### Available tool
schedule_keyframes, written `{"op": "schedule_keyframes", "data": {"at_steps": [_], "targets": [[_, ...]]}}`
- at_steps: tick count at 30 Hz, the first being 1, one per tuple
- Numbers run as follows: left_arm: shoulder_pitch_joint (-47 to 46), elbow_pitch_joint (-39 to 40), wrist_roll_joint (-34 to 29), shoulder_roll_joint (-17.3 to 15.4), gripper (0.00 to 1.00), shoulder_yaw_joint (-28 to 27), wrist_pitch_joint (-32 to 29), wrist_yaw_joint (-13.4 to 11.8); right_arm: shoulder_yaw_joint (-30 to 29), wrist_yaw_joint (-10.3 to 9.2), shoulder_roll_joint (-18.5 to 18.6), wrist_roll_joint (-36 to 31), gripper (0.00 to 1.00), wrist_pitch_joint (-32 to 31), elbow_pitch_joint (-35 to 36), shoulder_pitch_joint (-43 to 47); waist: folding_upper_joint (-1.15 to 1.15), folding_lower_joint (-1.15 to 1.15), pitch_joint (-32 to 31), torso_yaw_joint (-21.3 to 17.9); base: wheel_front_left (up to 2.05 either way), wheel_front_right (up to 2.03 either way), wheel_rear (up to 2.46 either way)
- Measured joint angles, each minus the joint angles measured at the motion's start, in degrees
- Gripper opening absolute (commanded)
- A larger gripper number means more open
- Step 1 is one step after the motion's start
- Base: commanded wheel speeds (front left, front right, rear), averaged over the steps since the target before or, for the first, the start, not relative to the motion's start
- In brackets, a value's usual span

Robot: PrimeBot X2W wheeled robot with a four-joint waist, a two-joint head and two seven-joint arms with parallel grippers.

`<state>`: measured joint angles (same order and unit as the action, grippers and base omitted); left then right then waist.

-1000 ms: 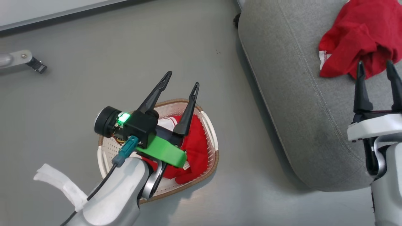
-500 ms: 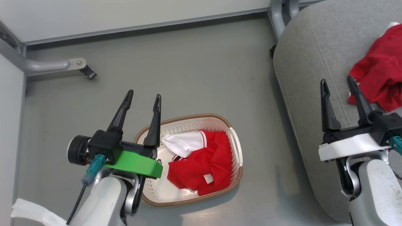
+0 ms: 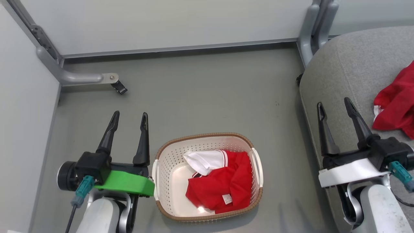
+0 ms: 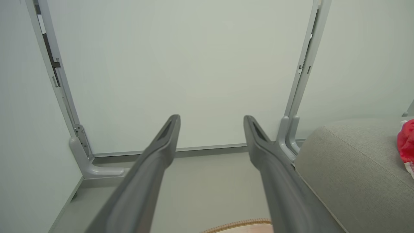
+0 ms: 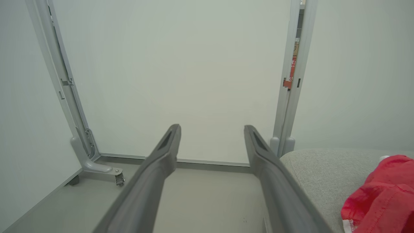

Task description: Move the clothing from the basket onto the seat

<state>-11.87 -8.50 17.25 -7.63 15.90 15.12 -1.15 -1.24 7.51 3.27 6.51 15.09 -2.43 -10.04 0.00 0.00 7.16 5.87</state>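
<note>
Loosely crumpled, the red white-collared shirt [image 3: 226, 181] lies inside the basket [image 3: 170, 160].

One shirt [image 3: 223, 186] is contained in the basket [image 3: 207, 137] on the floor [image 3: 207, 97]; to its right, the seat [image 3: 349, 81] is topped by a second shirt [image 3: 396, 105].

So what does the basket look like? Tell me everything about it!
The basket is cream-white plastic with rounded corners, little holes in its walls, a brown woven-looking rim and a white handle at each side. It stands upright on the grey floor. A crumpled red shirt with a white collar lies inside, towards its right; the rest is bare.
</note>
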Motion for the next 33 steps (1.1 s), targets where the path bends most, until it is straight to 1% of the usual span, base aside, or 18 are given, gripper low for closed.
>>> {"op": "schedule_keyframes", "data": {"at_steps": [8, 18, 33], "targets": [[2.9, -0.9, -1.8, 1.5, 1.00, -4.0, 0.0, 2.0, 0.2, 0.00, -0.4, -0.5, 1.00, 0.0, 1.0, 4.8, 0.00, 0.00, -2.6, 0.7, 0.00, 0.00, 0.00], [5.7, -1.8, -3.8, 3.1, 1.00, -6.5, 0.0, 3.7, -0.7, 0.00, -0.4, 0.3, 1.00, 0.0, 1.0, 8.4, 0.00, 0.00, -4.4, 1.0, 0.00, 0.00, 0.00], [6.6, -2.7, -5.2, 4.1, 1.00, -9.1, 0.0, 5.3, -0.8, 0.00, -0.5, 0.6, 1.00, 0.0, 0.0, 9.2, 0.00, 0.00, -5.4, 1.0, 0.00, 0.00, 0.00]]}}
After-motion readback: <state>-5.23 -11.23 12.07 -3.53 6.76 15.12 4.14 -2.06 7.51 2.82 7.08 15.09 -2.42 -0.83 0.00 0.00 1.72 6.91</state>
